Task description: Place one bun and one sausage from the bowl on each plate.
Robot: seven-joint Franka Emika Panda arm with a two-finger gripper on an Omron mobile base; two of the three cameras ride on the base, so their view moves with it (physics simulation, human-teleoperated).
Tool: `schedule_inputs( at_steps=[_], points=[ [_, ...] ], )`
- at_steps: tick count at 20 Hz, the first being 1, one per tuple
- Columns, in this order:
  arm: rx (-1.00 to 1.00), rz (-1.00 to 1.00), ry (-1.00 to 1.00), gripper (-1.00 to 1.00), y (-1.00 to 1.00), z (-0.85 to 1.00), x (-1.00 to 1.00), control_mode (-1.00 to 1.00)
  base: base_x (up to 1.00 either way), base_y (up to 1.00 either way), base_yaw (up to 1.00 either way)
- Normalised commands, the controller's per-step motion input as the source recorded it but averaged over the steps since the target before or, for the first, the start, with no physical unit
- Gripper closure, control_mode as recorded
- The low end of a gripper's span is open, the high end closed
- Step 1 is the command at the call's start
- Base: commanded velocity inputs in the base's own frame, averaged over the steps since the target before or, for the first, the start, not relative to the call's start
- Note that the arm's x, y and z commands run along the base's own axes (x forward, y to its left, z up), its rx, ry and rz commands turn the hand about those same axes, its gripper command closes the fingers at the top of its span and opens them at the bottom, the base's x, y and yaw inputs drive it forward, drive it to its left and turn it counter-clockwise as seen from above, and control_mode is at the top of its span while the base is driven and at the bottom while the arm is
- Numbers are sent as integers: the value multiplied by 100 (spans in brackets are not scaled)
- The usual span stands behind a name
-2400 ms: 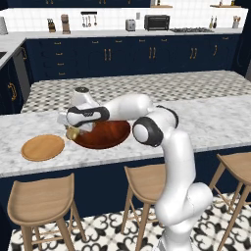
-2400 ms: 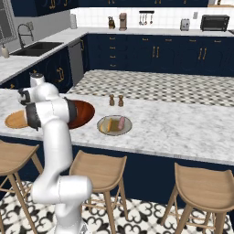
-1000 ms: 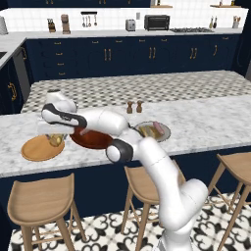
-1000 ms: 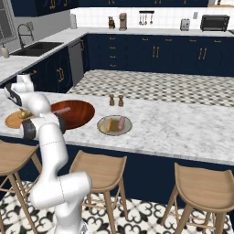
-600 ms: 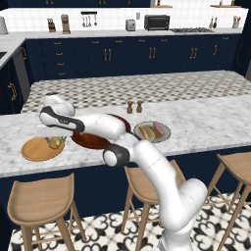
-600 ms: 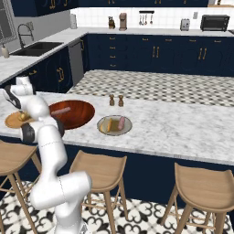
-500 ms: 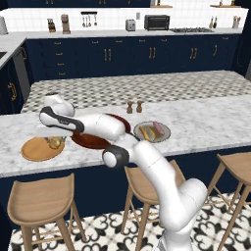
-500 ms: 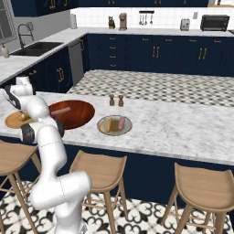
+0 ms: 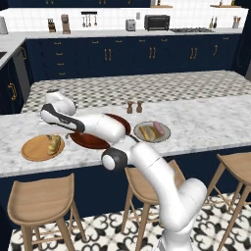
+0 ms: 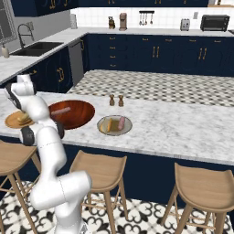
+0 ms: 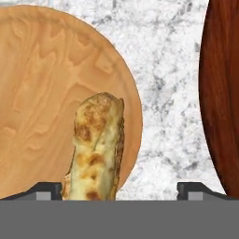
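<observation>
A tan bun (image 11: 95, 149) lies on the light-wood plate (image 11: 42, 93), its near end between my fingertips (image 11: 49, 189) and close to the left one. My gripper (image 11: 120, 189) hangs open just above it, gripping nothing. Across the counter this plate (image 9: 34, 149) with its bun (image 9: 54, 143) is at the left. The dark red-brown bowl (image 10: 75, 114) beside it holds a sausage (image 10: 61, 110). Further right, the grey-rimmed plate (image 10: 114, 131) carries a bun (image 10: 107, 124) and a sausage (image 10: 121, 123).
Salt and pepper shakers (image 9: 135, 106) stand behind the bowl and grey plate. My arm stretches over the bowl (image 9: 88, 142), hiding most of it. Wooden stools (image 9: 41, 198) line the counter's near edge. The bowl's rim (image 11: 224, 93) is close to my right fingertip.
The arm swung from the bowl leftward to the wooden plate. In the last second the jaws widened, and the bun rests on the plate.
</observation>
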Motion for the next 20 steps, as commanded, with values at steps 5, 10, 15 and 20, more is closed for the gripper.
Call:
schedule_inputs(
  at_steps=[5, 10, 15, 20],
  points=[
    [6, 3, -3, -100, -100, -5, -21, -100, 0, 0, 0],
    [2, 3, -4, -100, -100, -31, -42, -100, 0, 0, 0],
    [11, 3, -18, -100, -100, -49, -64, -100, 0, 0, 0],
    [29, 4, -42, -100, -100, -12, -55, -100, 0, 0, 0]
  ],
)
